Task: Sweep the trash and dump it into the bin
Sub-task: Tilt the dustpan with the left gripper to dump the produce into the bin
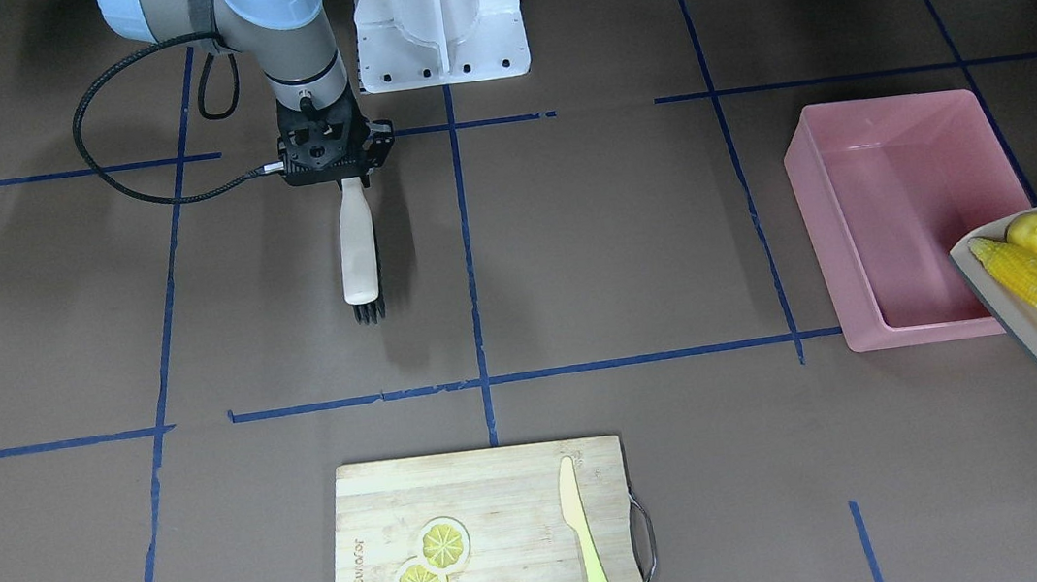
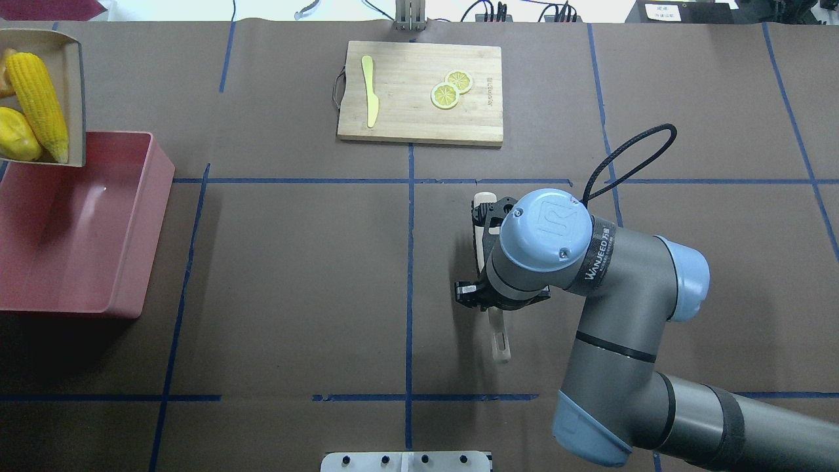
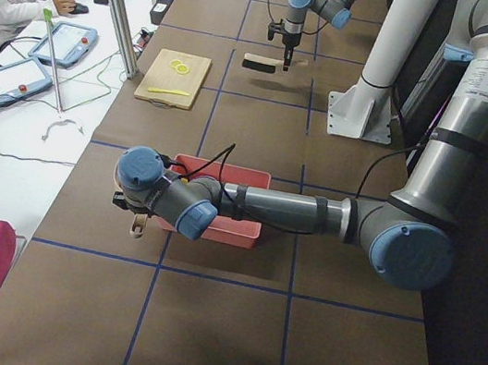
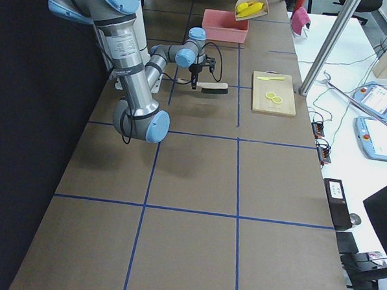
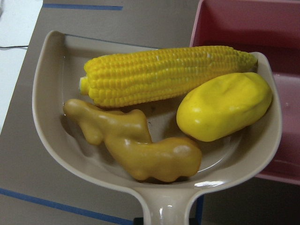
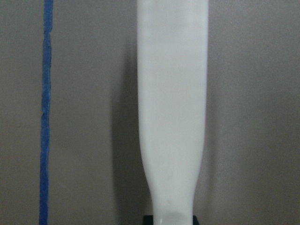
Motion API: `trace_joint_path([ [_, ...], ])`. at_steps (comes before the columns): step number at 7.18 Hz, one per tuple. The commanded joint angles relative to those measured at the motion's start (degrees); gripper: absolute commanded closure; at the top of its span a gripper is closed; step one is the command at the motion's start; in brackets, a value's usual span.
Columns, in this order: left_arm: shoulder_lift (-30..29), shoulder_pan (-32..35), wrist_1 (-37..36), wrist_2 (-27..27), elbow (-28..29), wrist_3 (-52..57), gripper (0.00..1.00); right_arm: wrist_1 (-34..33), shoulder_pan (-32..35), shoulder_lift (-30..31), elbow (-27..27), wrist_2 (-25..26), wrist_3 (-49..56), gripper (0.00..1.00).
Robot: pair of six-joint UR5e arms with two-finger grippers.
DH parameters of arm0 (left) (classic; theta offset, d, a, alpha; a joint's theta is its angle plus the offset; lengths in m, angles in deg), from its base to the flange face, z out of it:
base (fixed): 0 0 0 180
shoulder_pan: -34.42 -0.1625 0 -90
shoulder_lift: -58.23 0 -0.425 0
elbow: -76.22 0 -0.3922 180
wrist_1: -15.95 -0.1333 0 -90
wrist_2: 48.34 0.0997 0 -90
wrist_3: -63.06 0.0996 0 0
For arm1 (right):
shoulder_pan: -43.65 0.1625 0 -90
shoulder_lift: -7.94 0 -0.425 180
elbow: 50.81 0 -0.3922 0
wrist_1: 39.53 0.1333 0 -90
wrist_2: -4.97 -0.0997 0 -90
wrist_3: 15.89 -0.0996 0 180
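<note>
Both grippers had hold of a tool when you stopped here. Your left gripper (image 3: 134, 211) had closed on the handle of the beige dustpan (image 5: 51, 117). Its fingers lay almost out of the wrist view, but the pan hung clear of the desk. All the trash lay in the pan. The corn cob (image 5: 164, 75) stretched across it, with the pan's straight lip beyond it. Its long axis ran from the desk's far edge back toward the robot's side, cut end outward and tapered tip over the bin (image 1: 853, 224). On the handle side of the cob, the oval lump (image 5: 225, 105) sat at the tip end. The ginger root (image 5: 136, 145) lay beside the lump, and the two looked to be touching. The pan hovered at the bin's far corner, and the bin sat at the desk's left edge.

Your right gripper (image 1: 350, 181) was closed round the white handle of the brush (image 1: 357, 241) near the desk's middle. The bristled head of the brush pointed at the far edge. At that edge lay a cutting board (image 1: 483, 490) with two lemon slices (image 1: 430, 563) and a knife (image 1: 584, 537).
</note>
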Motion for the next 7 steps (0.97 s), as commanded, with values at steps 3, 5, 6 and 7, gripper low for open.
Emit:
trace_joint_path([
  [3,1.92,-0.52,-9.61,0.69,-8.30,7.71,1.00,0.07,-0.29,-0.17,-0.01,0.05,-0.73,1.00],
  [5,2.01,-0.96,-22.12,6.89,-14.30,7.79,1.00,0.07,-0.46,-0.34,0.08,-0.13,-2.05,1.00],
  [6,2.18,-1.14,-23.92,10.41,-16.32,8.05,1.00,0.07,-0.46,-0.34,-0.01,-0.13,-2.05,1.00],
  [7,3.14,-1.14,-24.64,13.23,-18.08,8.32,1.00,0.07,-0.55,-0.26,-0.01,-0.13,-1.97,1.00],
])
